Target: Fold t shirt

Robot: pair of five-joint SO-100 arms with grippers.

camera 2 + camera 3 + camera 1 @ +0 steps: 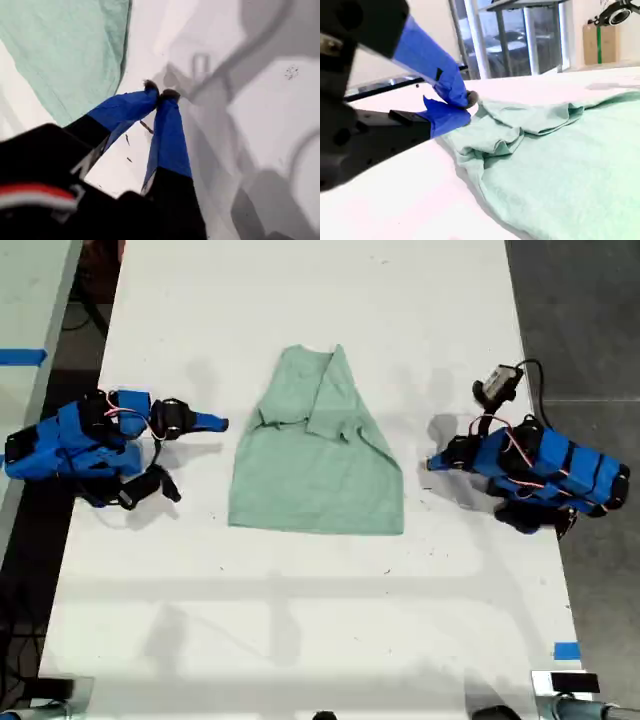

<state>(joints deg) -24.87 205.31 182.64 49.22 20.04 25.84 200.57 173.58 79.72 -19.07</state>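
The pale sage-green t shirt (pixel 315 475) lies flat in the middle of the white table (pixel 300 630), its upper part narrowed by folds and its hem toward the near edge. My first gripper (pixel 432 462) rests at the exterior view's right, a short way from the shirt's edge. It is shut (pixel 161 92) with nothing between its fingers, and the t shirt (pixel 65 45) lies just beyond. My second gripper (pixel 220 423) sits at the exterior view's left, low over the table. It is shut (pixel 466 102) beside the rumpled folds of the t shirt (pixel 560 165) and holds no cloth.
A blue tape mark (pixel 565 650) sits near the table's front corner at the exterior view's right. Dark floor (pixel 580 320) borders that side. Another table with blue tape (pixel 20 357) stands at the exterior view's left. A black cable (pixel 535 375) loops behind the first arm.
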